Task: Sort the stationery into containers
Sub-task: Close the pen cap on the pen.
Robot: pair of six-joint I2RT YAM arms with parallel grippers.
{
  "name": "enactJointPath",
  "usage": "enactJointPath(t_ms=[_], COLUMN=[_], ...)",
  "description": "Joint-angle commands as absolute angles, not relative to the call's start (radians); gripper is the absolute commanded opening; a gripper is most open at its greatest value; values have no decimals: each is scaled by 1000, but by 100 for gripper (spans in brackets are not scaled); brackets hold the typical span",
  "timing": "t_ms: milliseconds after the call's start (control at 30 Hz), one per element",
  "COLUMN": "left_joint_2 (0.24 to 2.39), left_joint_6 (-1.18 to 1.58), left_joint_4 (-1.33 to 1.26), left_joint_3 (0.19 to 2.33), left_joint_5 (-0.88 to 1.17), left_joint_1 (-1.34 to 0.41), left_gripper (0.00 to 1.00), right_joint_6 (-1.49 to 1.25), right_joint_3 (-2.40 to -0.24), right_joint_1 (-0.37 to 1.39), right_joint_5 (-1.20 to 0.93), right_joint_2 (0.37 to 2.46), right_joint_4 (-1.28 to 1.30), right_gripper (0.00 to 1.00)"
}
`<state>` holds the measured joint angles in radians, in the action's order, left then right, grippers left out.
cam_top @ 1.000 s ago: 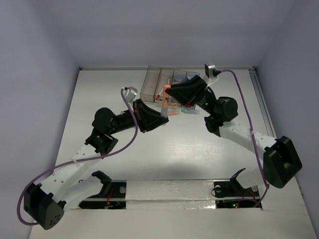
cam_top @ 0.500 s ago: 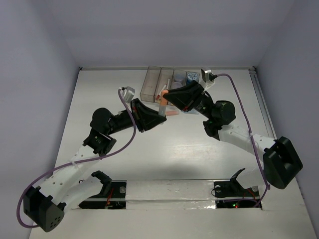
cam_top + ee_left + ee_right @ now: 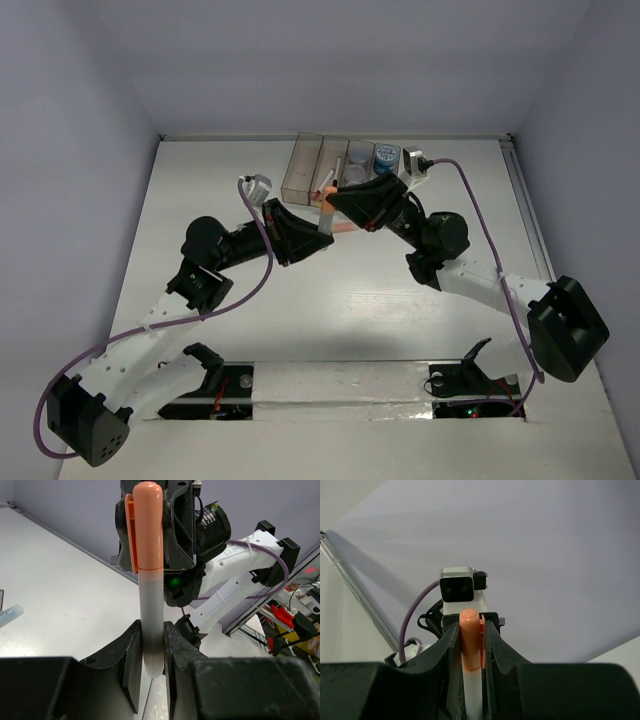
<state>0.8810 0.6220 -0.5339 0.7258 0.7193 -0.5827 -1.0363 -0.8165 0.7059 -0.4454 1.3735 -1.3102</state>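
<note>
A white surface (image 3: 330,320) sits boxed in by plain lavender-grey walls (image 3: 70,150) on the left, back and right. Light falls evenly from above, leaving soft grey shadows on the white. A thin metal rail (image 3: 519,180) runs along the right edge. A creased white strip (image 3: 340,380) lines the near edge.

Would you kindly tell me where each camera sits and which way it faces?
Top external: above and behind the bases, looking down on the table; the left arm and right arm show.
Left wrist: on the left arm, facing past the left gripper at the marker it clamps.
Right wrist: on the right arm, facing past the right gripper at the orange cap.
Shared: both wrist views show that marker.
</note>
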Motion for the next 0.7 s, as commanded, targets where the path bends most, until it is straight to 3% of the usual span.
enactJointPath(t_ms=[0,400,667], left_joint_2=[848,851,905], left_joint_6=[627,595,592], left_joint_4=[-649,-586,-574], left_joint_3=[773,913,1017], left_joint_5=[672,652,669], left_joint_1=[-574,-574,-574], left_gripper=[0,0,0], right_joint_6=[-1020,-916,-905], right_joint_3=[-772,-675,-594], right_joint_1=[730,799,857], right_joint_5=[-479,-483,-483], right_joint_2=[1333,1255,1279], right_joint_4=[-1344,-1042,-1006], right_gripper=[0,0,0])
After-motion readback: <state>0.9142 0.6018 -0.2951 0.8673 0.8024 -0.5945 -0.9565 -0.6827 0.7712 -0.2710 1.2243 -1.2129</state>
